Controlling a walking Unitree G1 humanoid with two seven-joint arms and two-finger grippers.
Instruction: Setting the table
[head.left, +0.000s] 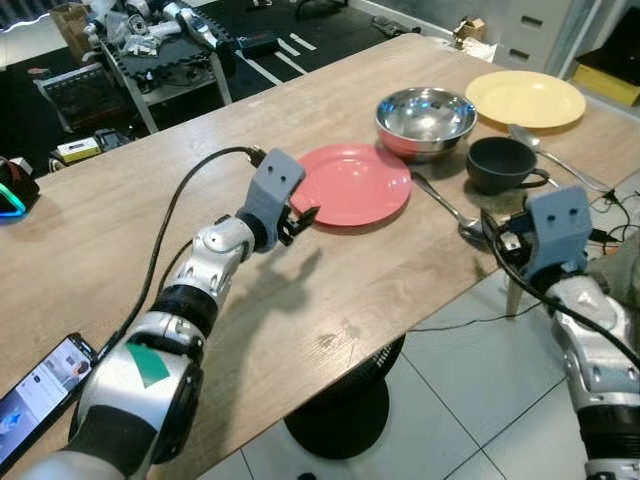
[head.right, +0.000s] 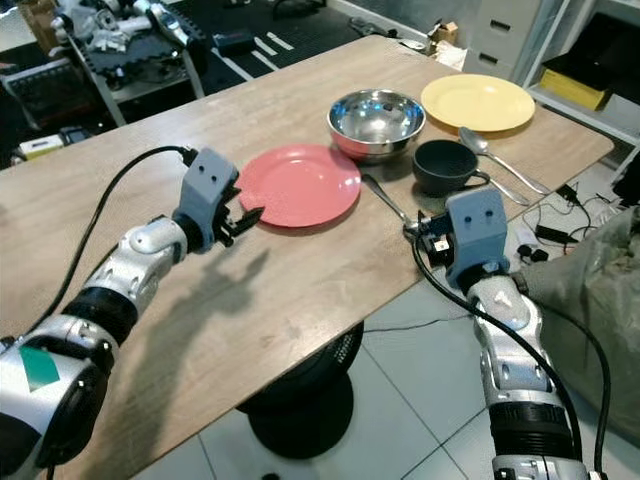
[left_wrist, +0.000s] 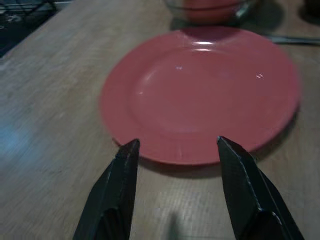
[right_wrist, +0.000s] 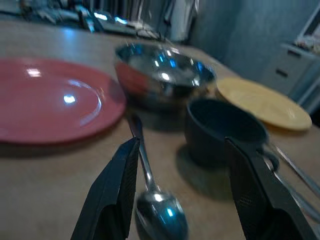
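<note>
A wooden surface (head.left: 120, 200) ran diagonally across the frame above a tiled floor (head.left: 470, 400). At centre lay a red plate (head.left: 352, 183), with a steel bowl (head.left: 425, 118) touching its upper-right rim. A dark cup (head.left: 502, 163) and a yellow plate (head.left: 525, 98) sat further right. The left gripper (head.left: 303, 220), fingers spread wide, hovered at the red plate's near edge. The right gripper (right_wrist: 180, 195), also wide, straddled a spoon (head.left: 447, 207) beside the cup.

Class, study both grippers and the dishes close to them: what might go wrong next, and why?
1. The open left gripper is level with the red plate rim; it may push the plate into the steel bowl.
2. The open right gripper straddles the spoon beside the dark cup; closing could knock the cup.
</note>
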